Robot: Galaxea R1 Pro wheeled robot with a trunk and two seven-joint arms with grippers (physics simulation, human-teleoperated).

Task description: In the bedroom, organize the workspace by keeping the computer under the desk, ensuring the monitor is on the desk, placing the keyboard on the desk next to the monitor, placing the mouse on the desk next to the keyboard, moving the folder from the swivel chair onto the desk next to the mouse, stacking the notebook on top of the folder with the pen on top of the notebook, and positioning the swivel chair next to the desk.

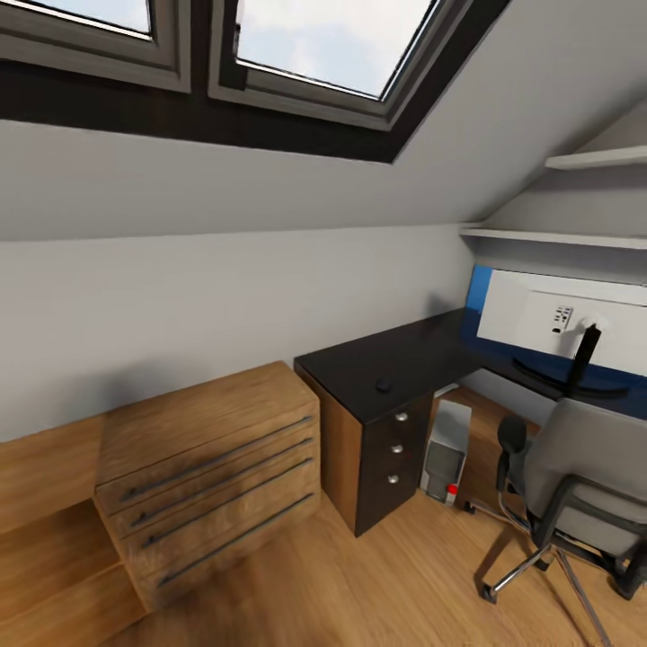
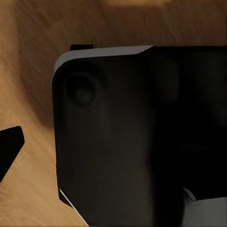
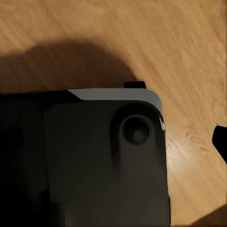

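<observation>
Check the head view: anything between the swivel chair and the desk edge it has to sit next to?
Nothing visible. The swivel chair sits close to the black desk, its back to the camera, in front of the monitor. The computer stands under the desk to the chair's left, off that line. The chair hides the floor directly beneath it.

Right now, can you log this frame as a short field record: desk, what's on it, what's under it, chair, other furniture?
desk: black top, in the corner under the sloped wall
monitor: on the desk, its back to the camera
mouse: small dark item on the desk, near its front edge
computer: on the floor under the desk
chair: grey swivel chair in front of the desk
dresser: wooden drawers left of the desk
</observation>
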